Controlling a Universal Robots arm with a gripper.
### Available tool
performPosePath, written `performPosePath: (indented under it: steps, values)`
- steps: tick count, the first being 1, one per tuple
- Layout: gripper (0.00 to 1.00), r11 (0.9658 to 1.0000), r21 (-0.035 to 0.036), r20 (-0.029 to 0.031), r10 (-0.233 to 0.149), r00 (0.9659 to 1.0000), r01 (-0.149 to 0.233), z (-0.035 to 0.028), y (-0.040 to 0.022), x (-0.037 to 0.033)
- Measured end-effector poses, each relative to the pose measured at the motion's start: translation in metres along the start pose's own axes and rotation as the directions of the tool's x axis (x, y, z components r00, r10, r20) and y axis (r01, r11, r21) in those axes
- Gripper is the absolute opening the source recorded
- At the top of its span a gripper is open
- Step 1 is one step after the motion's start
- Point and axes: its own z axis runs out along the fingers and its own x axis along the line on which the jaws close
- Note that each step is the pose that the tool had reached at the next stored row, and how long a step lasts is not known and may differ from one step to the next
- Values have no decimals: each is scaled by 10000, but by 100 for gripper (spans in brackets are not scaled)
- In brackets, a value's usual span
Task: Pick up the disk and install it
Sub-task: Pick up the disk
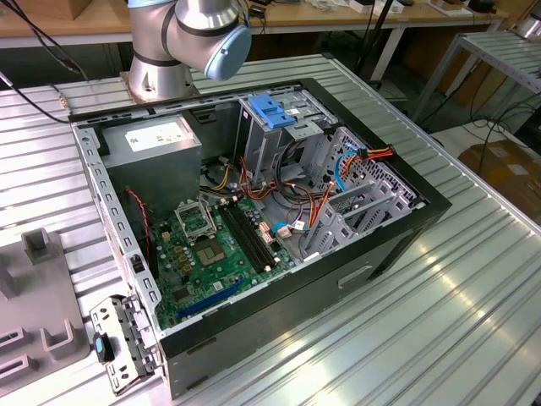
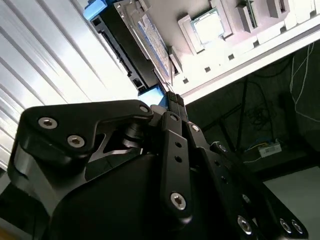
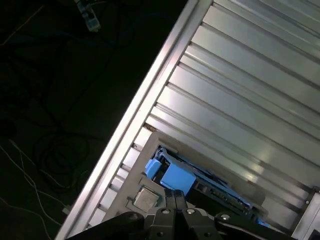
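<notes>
Currently disk (image 2: pixel 122 47) sits in grey fixture (image 2: pixel 167 14).

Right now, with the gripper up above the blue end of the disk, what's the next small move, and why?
Probably a short, slow advance of the gripper toward the disk. In both wrist views the gripper overlaps the disk's blue frame end, but it's still well above the disk, so a small approach looks better than lifting.
</notes>
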Motion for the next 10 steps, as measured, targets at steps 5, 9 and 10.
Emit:
performPosePath:
  steps: [5, 9, 10]
  values:
    - [11, 9918, 35, -6, -1280, 9918, 1280, 3, 0, 0]
    - [11, 9786, 53, -15, -2056, 9786, 2056, 4, 0, 0]
    - [11, 9738, 57, -20, -2275, 9738, 2275, 4, 0, 0]
